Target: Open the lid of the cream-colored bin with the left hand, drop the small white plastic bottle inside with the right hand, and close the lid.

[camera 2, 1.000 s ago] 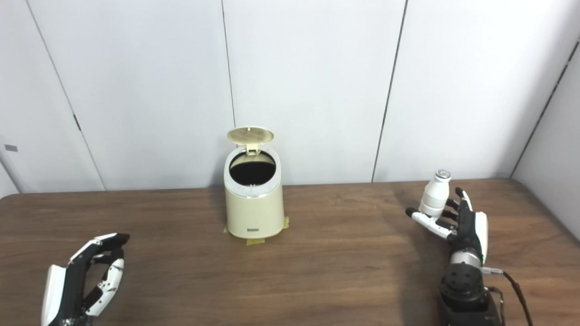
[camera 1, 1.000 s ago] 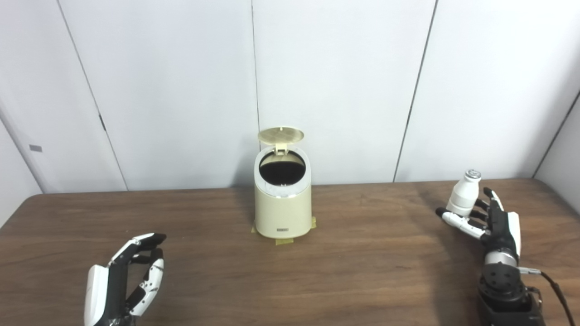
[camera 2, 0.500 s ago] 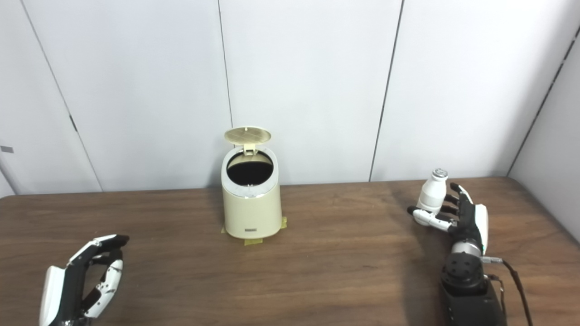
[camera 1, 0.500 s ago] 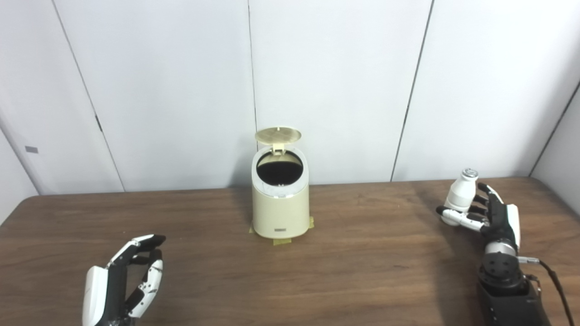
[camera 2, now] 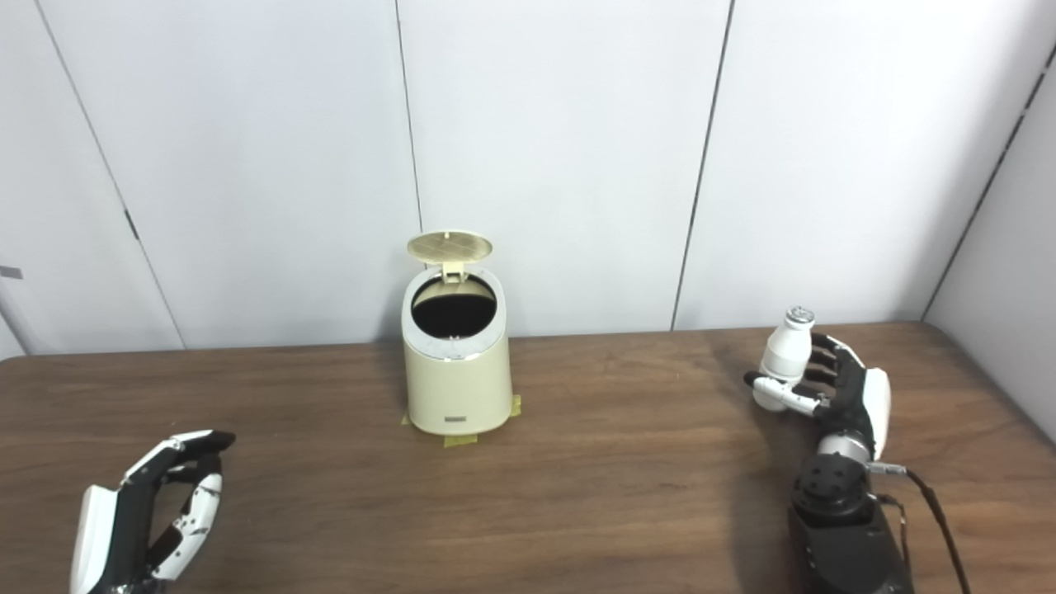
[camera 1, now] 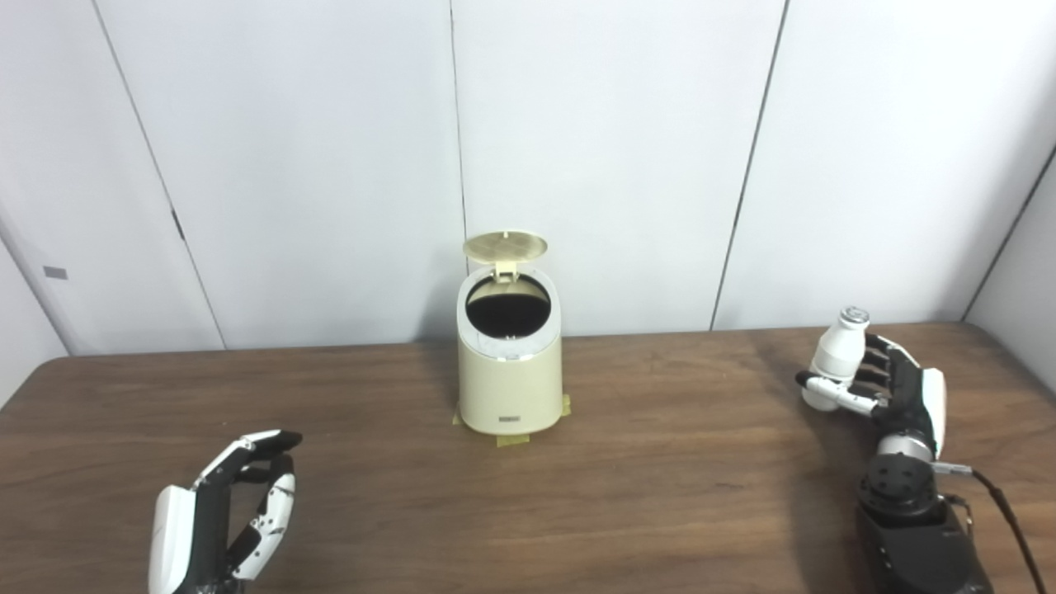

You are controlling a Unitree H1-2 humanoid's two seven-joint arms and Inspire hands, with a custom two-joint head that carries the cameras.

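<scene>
The small white plastic bottle (camera 1: pixel 835 359) stands upright at the far right of the table (camera 1: pixel 660 495), with the right hand (camera 1: pixel 895 388) wrapped around its lower body, thumb across the front and fingers at its right side so the silver cap rises clear above them. Well to its left, the cream-colored bin (camera 1: pixel 509 371) sits at the far middle of the table on bits of yellow tape (camera 1: pixel 513 440), its lid (camera 1: pixel 505 245) tipped up and back, its dark mouth showing. At the near left, the left hand (camera 1: pixel 223 516) hovers holding nothing, fingers loosely bent and apart.
</scene>
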